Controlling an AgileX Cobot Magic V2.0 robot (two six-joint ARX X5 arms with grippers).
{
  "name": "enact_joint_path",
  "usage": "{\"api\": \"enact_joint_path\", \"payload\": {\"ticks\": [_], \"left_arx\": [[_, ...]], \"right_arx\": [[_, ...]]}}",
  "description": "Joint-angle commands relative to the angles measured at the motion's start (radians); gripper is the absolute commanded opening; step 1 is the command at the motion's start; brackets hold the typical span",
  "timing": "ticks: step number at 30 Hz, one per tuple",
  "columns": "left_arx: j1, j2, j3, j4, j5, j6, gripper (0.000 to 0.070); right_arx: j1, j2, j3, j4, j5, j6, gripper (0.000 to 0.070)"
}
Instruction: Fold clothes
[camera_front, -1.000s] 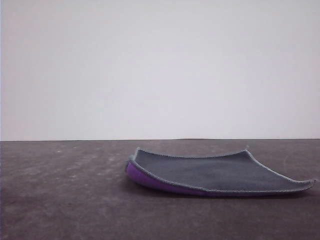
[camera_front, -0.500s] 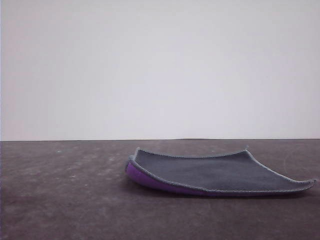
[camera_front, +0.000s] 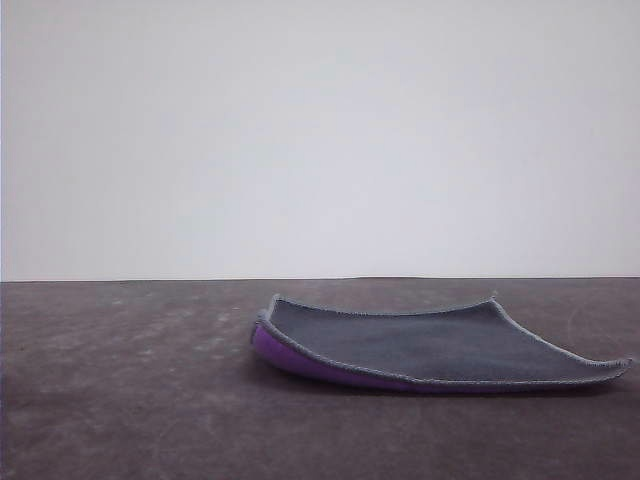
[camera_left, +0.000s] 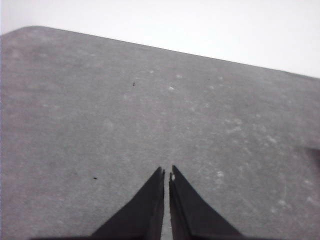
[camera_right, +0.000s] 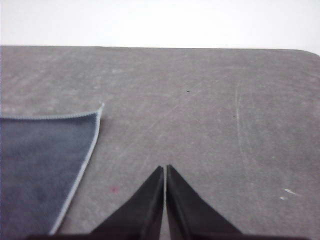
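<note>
Item 1: your left gripper (camera_left: 166, 172), fingers pressed together, holding nothing, over bare table (camera_left: 100, 115). Item 2: your right gripper (camera_right: 165, 169), likewise closed and empty, near the cloth's corner. Item 3: cloth (camera_front: 430, 345), right of centre, grey side up, purple underside showing at its lifted near-left edge. No legible markings.

A grey cloth (camera_front: 430, 345), purple underside showing, lies on the dark table (camera_front: 130, 400).
</note>
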Motion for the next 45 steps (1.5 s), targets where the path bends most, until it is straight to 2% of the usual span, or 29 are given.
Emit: {"api": "enact_joint_path", "payload": {"ticks": [1,3,5,9,12,17,22,27,35,37,40,42,43,45], "left_arx": [[0.000,0.000,0.014,-0.003,0.003,-0.064,0.0002],[0.000,0.010,0.058,-0.004,-0.006,-0.097,0.0003],[0.001,0.040,0.118,-0.003,-0.016,-0.131,0.0003],[0.000,0.162,0.263,-0.004,-0.013,-0.134,0.0003],[0.000,0.298,0.384,-0.004,0.015,-0.110,0.0003],[0.000,0.554,0.584,-0.021,0.156,-0.057,0.0003],[0.000,0.779,0.719,-0.033,0.317,-0.036,0.0003],[-0.004,0.948,0.758,-0.030,0.412,-0.036,0.0003],[-0.036,1.136,0.758,-0.046,0.476,-0.035,0.0007],[-0.049,1.168,0.758,-0.051,0.477,-0.031,0.0037],[-0.068,1.203,0.758,-0.064,0.477,-0.028,0.0043],[-0.080,1.221,0.758,-0.069,0.477,-0.028,0.0097],[-0.085,1.227,0.758,-0.071,0.477,-0.028,0.0142],[-0.096,1.238,0.758,-0.071,0.477,-0.029,0.0243]], "right_arx": [[-0.001,0.001,0.010,0.025,0.000,0.093,0.0004],[-0.001,0.011,0.043,0.028,0.000,0.158,0.0004],[-0.001,0.043,0.088,0.028,0.000,0.181,0.0004],[-0.001,0.177,0.217,0.027,-0.006,0.181,0.0004],[-0.001,0.326,0.349,0.022,-0.047,0.174,0.0004],[0.000,0.596,0.594,-0.073,-0.151,0.104,0.0005],[0.002,0.820,0.773,-0.191,-0.185,0.030,0.0005],[0.005,0.982,0.814,-0.184,-0.194,0.006,0.0004],[0.008,1.171,0.814,-0.180,-0.278,0.005,0.0005],[0.008,1.200,0.814,-0.181,-0.305,0.006,0.0005],[0.008,1.227,0.814,-0.188,-0.332,0.009,0.0006],[0.008,1.233,0.814,-0.195,-0.342,0.008,0.0020],[0.008,1.235,0.814,-0.195,-0.343,0.008,0.0047],[0.008,1.236,0.814,-0.199,-0.342,0.008,0.0203]]}}
